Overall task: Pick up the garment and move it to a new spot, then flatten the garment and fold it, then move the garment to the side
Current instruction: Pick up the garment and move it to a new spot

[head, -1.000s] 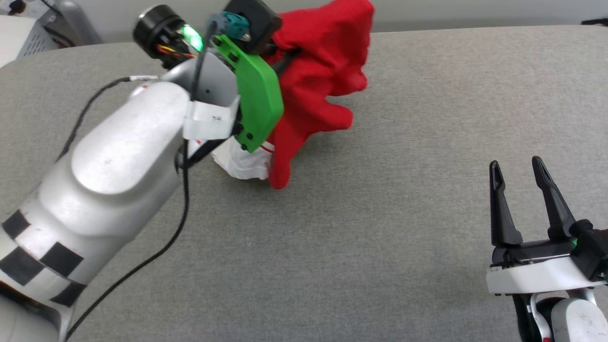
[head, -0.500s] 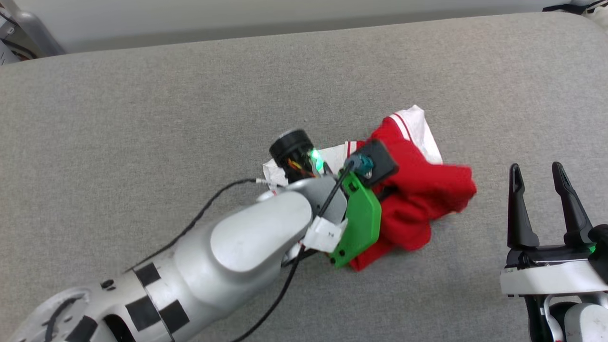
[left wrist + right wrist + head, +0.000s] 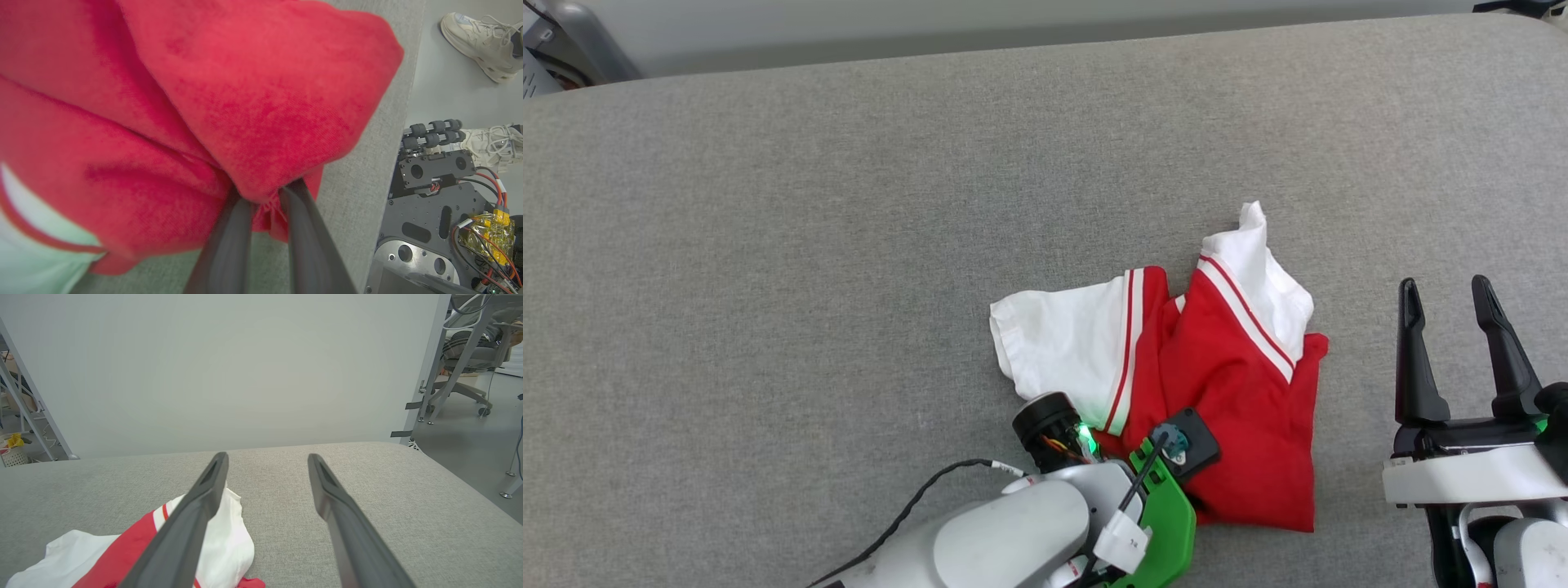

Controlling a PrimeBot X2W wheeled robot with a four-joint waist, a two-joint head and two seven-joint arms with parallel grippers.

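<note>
On the tabletop's (image 3: 768, 245) near side, left pincer (image 3: 265, 196) clamps the crumpled garment (image 3: 1241, 392), right pincer (image 3: 1444, 286) gapes empty; relocation seems done, so release and flattening follow.

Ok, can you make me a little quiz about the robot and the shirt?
1. True or false: the left gripper is shut on the shirt.
2. The right gripper is: A) open and empty, B) holding a sleeve, C) under the shirt.
3. Fill in: the shirt's sleeves are ____.
Key: 1 true; 2 A; 3 white.
</note>
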